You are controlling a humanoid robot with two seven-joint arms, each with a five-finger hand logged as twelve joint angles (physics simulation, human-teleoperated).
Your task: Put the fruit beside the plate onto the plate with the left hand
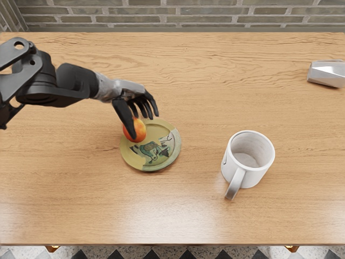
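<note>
left hand (131, 101): fingers (146, 107) open above the fruit (136, 130), thumb across its front.
fruit: just under the fingers, over the plate (161, 150) rim.
risk: this close to the rim, it may roll off onto the counter (81, 183).
cause: round fruit, sloped edge.
mug (247, 157): well right of the fingers.

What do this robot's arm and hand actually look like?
The left arm is bulky, rounded dark grey and black segments, narrowing to a silvery grey wrist. The left hand has five slim black fingers. A pale grey faceted piece at the right edge may be the right arm.
</note>
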